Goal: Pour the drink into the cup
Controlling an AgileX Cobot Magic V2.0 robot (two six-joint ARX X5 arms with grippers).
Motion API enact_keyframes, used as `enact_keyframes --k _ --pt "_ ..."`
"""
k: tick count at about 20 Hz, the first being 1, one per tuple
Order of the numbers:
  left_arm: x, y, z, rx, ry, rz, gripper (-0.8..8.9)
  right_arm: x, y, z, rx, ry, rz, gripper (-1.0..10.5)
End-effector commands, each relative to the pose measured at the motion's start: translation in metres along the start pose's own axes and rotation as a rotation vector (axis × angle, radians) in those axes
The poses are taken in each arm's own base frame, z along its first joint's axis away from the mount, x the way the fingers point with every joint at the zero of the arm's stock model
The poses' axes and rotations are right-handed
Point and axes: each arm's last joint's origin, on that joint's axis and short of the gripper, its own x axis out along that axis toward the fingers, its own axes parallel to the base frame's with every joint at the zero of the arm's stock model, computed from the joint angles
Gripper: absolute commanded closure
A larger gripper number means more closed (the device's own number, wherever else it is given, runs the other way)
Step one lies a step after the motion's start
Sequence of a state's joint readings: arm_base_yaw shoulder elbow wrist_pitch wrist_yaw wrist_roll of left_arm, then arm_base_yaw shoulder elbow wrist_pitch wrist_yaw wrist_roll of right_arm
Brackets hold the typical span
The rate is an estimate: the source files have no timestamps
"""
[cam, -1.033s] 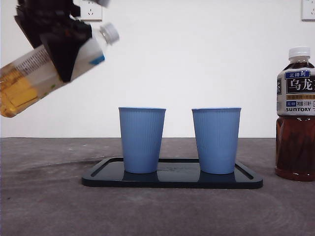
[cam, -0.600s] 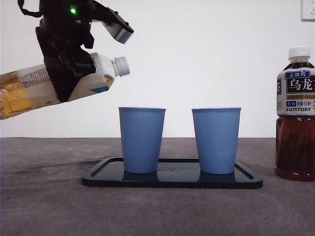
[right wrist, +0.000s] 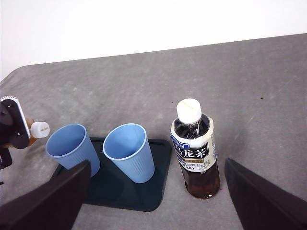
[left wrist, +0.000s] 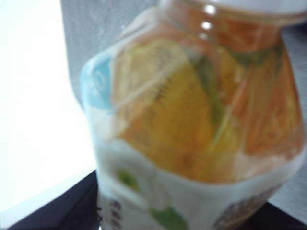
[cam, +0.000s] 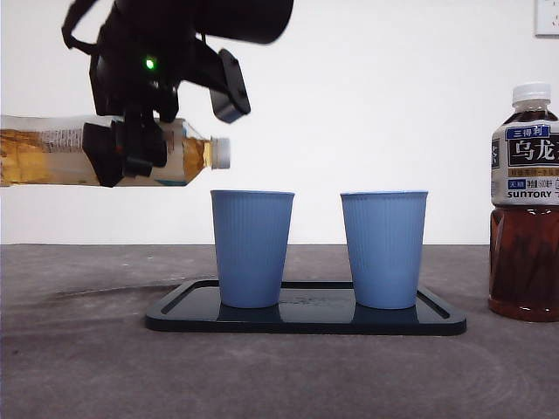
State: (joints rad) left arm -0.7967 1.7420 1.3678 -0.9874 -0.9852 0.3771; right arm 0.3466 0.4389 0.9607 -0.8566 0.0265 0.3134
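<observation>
Amber tea bottle [cam: 96, 155], clamped level in the left gripper [cam: 131, 148], stops just short of the nearer blue cup [cam: 251, 249]. Its white cap [cam: 222, 153] looks screwed on, so tipping may pour nothing. The right gripper [right wrist: 153, 201] waits, jaws spread.

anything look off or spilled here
One oddity: the yellow drink bottle in the left gripper lies level with its neck at the left blue cup, yet its white cap is on, so nothing can pour. No spill shows; both cups stand upright on the black tray.
</observation>
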Motion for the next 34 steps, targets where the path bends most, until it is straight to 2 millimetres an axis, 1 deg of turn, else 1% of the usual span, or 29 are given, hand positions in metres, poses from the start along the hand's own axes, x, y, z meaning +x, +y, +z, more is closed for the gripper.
enact_keyframes --k 1,8,19,24,29,34 --pt "-0.004 0.006 0.007 -0.013 0.007 0.089 5.97 -0.003 0.002 0.004 -0.009 -0.016 0.01 5.0" --pt "-0.004 0.006 0.009 -0.006 0.004 0.103 5.97 -0.003 0.001 0.004 -0.016 -0.017 0.008 5.0" --pt "-0.01 0.003 0.01 0.012 -0.007 0.117 5.97 -0.003 0.001 0.004 -0.019 -0.017 0.007 5.0" --pt "-0.013 0.002 0.01 -0.008 -0.004 0.153 5.97 -0.003 0.001 0.004 -0.02 -0.016 0.007 5.0" --pt "-0.019 0.009 0.003 -0.096 -0.015 0.158 5.97 -0.003 0.001 0.003 -0.021 -0.007 0.007 5.0" --pt "-0.034 0.025 -0.019 -0.289 -0.069 0.071 5.97 -0.003 0.0 0.001 -0.047 0.02 0.0 5.0"
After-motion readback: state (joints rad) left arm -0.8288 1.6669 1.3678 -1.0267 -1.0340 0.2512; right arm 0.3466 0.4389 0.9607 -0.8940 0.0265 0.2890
